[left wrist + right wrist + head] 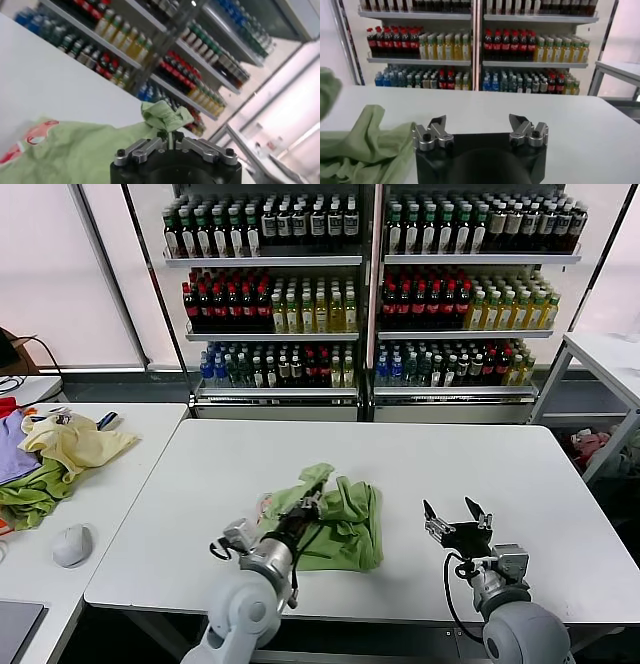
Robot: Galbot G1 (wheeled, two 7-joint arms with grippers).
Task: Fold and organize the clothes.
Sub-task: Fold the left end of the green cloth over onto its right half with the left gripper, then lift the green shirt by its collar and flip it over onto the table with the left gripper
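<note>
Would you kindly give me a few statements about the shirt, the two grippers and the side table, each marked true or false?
1. The left gripper is shut on the light green polo shirt. True.
2. The right gripper holds a sleeve of the shirt. False: it is open above bare table, beside the shirt and apart from it.
3. The shirt lies folded flat. False: it is crumpled in a heap, one part lifted.
4. A pale yellow garment lies on the side table at the robot's left. True.
5. The shelves behind the table hold folded clothes. False: they hold bottles.
</note>
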